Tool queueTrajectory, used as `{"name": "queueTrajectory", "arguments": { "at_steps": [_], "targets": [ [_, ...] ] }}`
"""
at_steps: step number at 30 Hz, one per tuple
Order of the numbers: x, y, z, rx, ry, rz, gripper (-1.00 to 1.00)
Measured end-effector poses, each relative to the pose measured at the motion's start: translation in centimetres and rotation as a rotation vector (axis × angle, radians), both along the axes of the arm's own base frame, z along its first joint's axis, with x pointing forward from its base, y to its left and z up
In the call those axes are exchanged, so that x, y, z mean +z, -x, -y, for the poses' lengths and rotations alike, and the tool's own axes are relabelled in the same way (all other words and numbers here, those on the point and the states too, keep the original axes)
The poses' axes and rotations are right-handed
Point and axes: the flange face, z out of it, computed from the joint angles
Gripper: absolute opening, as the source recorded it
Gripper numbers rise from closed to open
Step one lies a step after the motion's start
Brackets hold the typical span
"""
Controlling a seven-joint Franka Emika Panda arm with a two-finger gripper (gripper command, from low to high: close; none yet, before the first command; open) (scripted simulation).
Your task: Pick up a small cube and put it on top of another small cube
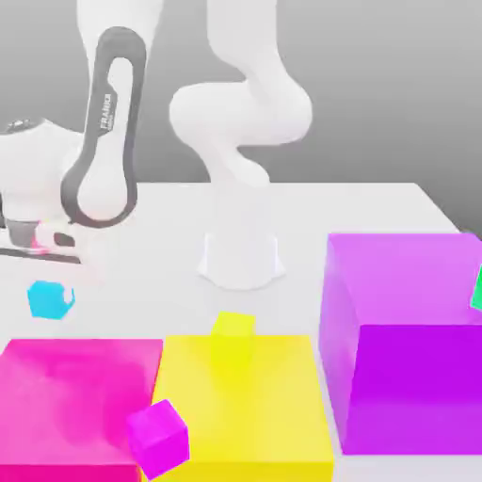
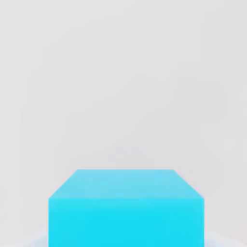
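The small cyan cube (image 1: 49, 299) is at the exterior view's left, directly under my hand. My gripper (image 1: 44, 273) hangs just above it and is shut on it. In the hand view the cyan cube (image 2: 125, 207) sits very close and centred, with pale table behind it. The small yellow cube (image 1: 232, 331) stands near the middle, at the back edge of the large flat yellow block (image 1: 245, 414), well to the right of the cyan cube.
A flat pink block (image 1: 75, 395) lies below the cyan cube. A small magenta cube (image 1: 157, 436) sits at its front corner. A tall purple block (image 1: 405, 339) and a small green cube (image 1: 477, 287) are at the right. The robot base (image 1: 241, 254) stands behind.
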Motion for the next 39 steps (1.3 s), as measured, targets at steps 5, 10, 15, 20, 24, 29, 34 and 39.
{"name": "queueTrajectory", "arguments": {
  "at_steps": [5, 10, 15, 20, 24, 29, 34, 39],
  "targets": [
    [1.4, -2.9, -1.7, 0.073, -0.036, 0.079, -1.00],
    [4.9, -10.1, -6.9, 0.370, -0.095, 0.260, -1.00],
    [10.6, -15.5, -12.9, 0.680, -0.114, 0.455, -1.00],
    [12.6, -16.5, -16.7, 0.968, -0.093, 0.467, -1.00],
    [13.1, -16.4, -19.1, 1.190, -0.071, 0.426, -1.00],
    [13.3, -16.0, -21.9, 1.463, -0.047, 0.352, -1.00],
    [13.1, -15.3, -24.3, 1.728, -0.033, 0.251, -1.00],
    [12.5, -14.3, -26.4, 1.981, -0.038, 0.123, -1.00]
  ]
}}
